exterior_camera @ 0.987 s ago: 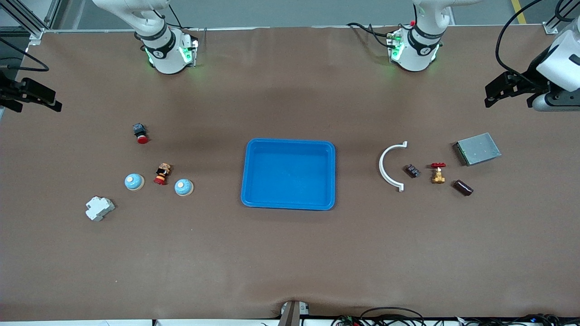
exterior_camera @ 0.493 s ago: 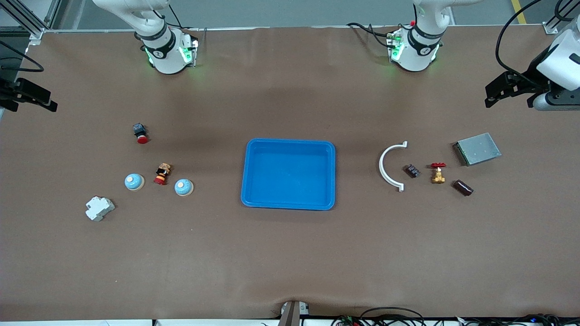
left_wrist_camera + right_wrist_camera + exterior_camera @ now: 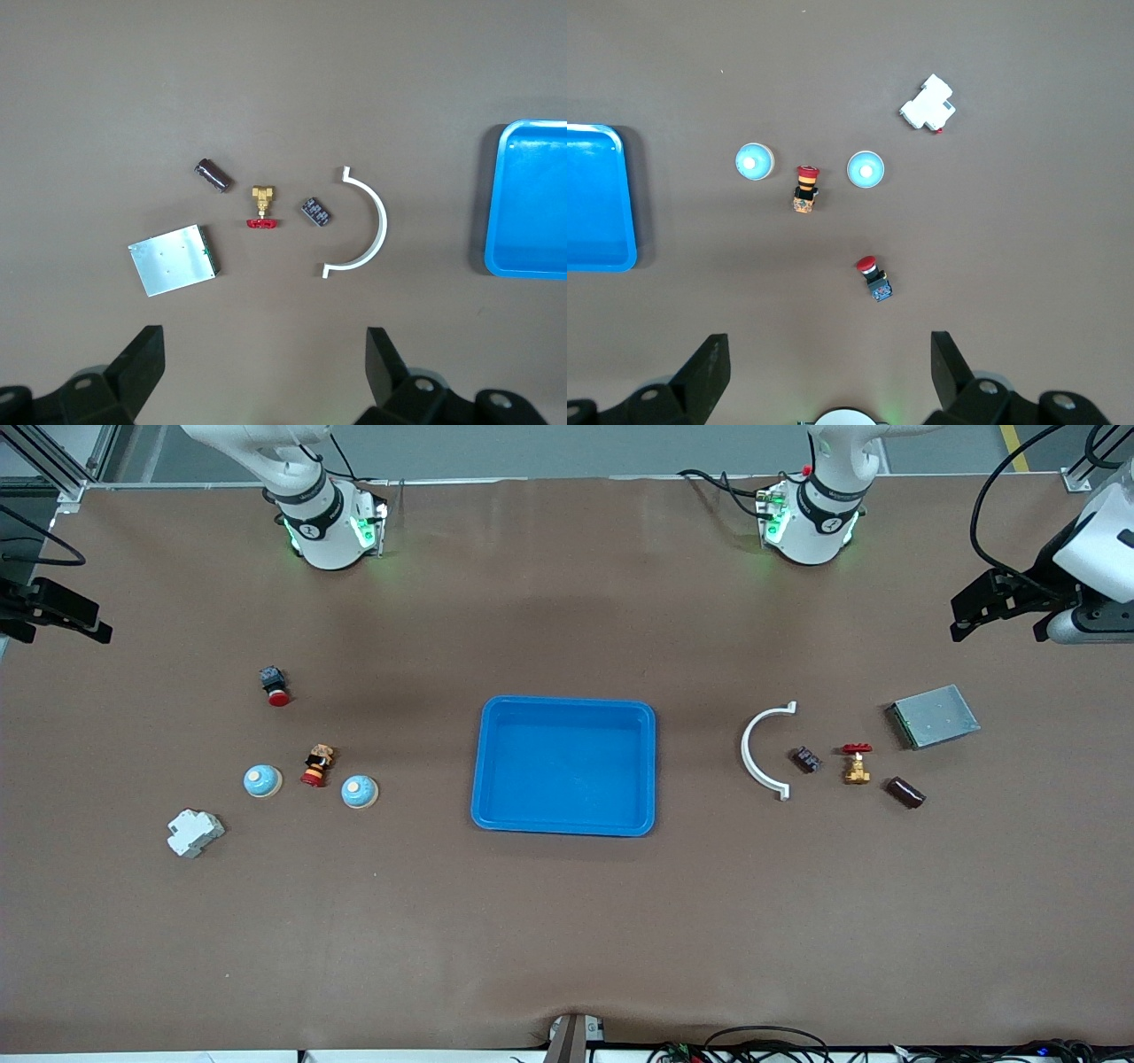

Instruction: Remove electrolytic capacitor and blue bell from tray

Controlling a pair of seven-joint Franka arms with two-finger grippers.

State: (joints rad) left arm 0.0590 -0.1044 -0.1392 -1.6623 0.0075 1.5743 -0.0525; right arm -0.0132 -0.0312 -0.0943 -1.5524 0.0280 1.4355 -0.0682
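**Tray bare, both parts already out on the counter**

Front view: the shallow bright blue plastic tray point(image 3: 484, 762) sits mid-counter point(image 3: 567, 939) with nothing in it. The dark brown cylindrical electrolytic capacitor point(image 3: 906, 792) lies at three o'clock from the tray, toward the left arm's end. Its long axis runs from ten to four o'clock, and it is just beside a brass valve with a red handle point(image 3: 856, 763). Two round blue bells point(image 3: 262, 781) point(image 3: 359, 791) stand at nine o'clock from the tray, toward the right arm's end. I cannot tell which one the task means. The left gripper point(image 3: 974, 607) hangs over the counter's edge at the left arm's end, and the right gripper point(image 3: 58, 609) hangs over the edge at the right arm's end.

Left wrist view: the jaws of the left gripper point(image 3: 263, 354) are spread wide and hold nothing. The capacitor point(image 3: 213, 174) lies well apart from them, near a flat grey metal box point(image 3: 174, 258). The tray point(image 3: 532, 204) shows only one empty end.

Right wrist view: the jaws of the right gripper point(image 3: 828, 359) gape just as wide, also empty. Both bells point(image 3: 754, 161) point(image 3: 866, 170) flank a small red-capped toy figure, clear of the tray point(image 3: 598, 199).

My judgement: the job looks finished. If anything needs moving again, the left arm is nearer the capacitor and the right arm nearer the bells.
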